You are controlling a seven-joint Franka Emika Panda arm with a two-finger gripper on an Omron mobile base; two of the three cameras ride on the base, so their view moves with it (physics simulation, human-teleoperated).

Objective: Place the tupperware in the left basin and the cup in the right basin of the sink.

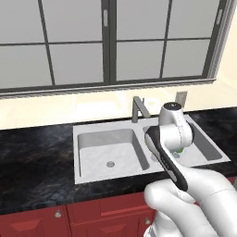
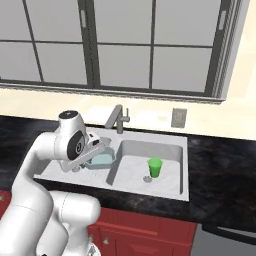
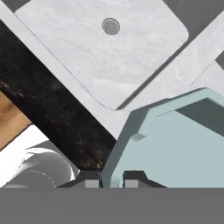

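Observation:
My gripper (image 3: 112,179) is shut on the rim of the tupperware (image 3: 175,148), a pale blue translucent container that looms large at the lower right of the hand view. In the right base view the tupperware (image 2: 103,159) hangs in the gripper (image 2: 96,151) low over the sink, just left of the divider. The left basin (image 1: 106,150) lies bare with its round drain (image 3: 110,26) showing. The green cup (image 2: 155,167) stands upright in the right basin (image 2: 137,162) beside that basin's own drain. My arm hides most of the cup (image 1: 178,150) in the left base view.
A grey boxy faucet (image 2: 118,118) rises behind the divider of the sink (image 1: 92,129). Black stone counter (image 1: 32,157) surrounds it, with red cabinet fronts (image 1: 106,210) below. A wall outlet (image 2: 178,118) sits behind the right basin, under large windows.

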